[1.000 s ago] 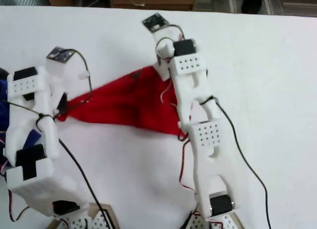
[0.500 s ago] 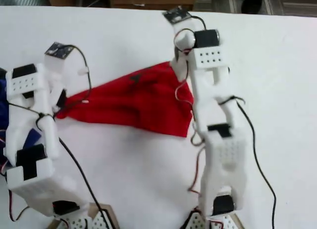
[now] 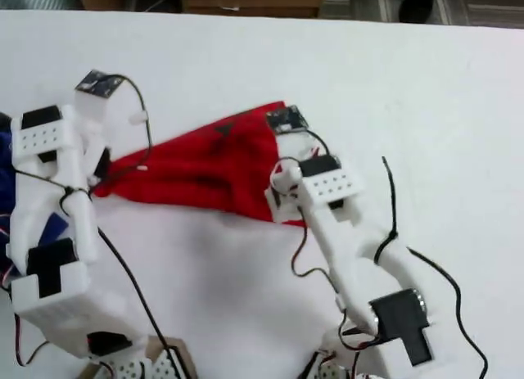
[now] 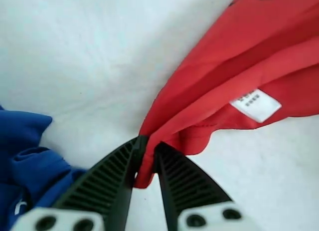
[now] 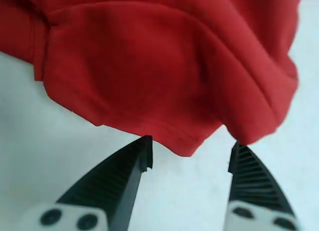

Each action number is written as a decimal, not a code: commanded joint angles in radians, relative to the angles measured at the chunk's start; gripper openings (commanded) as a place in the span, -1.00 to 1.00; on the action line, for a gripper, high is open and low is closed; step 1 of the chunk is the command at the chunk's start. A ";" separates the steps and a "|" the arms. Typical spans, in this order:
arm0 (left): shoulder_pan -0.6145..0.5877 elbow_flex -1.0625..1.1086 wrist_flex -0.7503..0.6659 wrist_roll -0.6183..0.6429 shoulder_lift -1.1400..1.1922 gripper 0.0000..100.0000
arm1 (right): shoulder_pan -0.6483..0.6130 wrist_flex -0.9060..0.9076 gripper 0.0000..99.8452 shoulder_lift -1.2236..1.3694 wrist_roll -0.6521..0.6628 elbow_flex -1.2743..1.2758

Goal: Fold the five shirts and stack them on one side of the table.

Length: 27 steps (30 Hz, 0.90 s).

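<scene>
Right gripper point(image 5: 190, 145) — back at shirt point(image 5: 149, 66) hem

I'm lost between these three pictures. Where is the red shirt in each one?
High view: the red cloth shirt lies on the white table, stretched between the two arms.
Left wrist view: one corner is pinched in the left arm's shut jaws, beside a blue cloth.
Right wrist view: its hem lies just ahead of the right arm's open jaws, not touching them.
Shared landmark: the white table under it.
</scene>
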 commanded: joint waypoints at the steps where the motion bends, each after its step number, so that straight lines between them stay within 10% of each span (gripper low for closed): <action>1: 0.002 -0.031 0.008 0.006 -0.011 -0.95 | -0.007 -0.053 -0.50 0.071 -0.049 -0.012; 15: 0.000 -0.035 0.006 0.006 -0.011 -0.95 | -0.007 0.292 -0.51 0.591 -0.123 -0.493; 20: 0.000 -0.039 0.006 0.006 -0.011 -0.95 | 0.001 0.367 -1.00 0.687 -0.032 -0.572; 27: 0.000 -0.028 0.012 0.003 -0.008 -0.95 | 0.065 0.361 -0.96 0.591 0.038 -0.583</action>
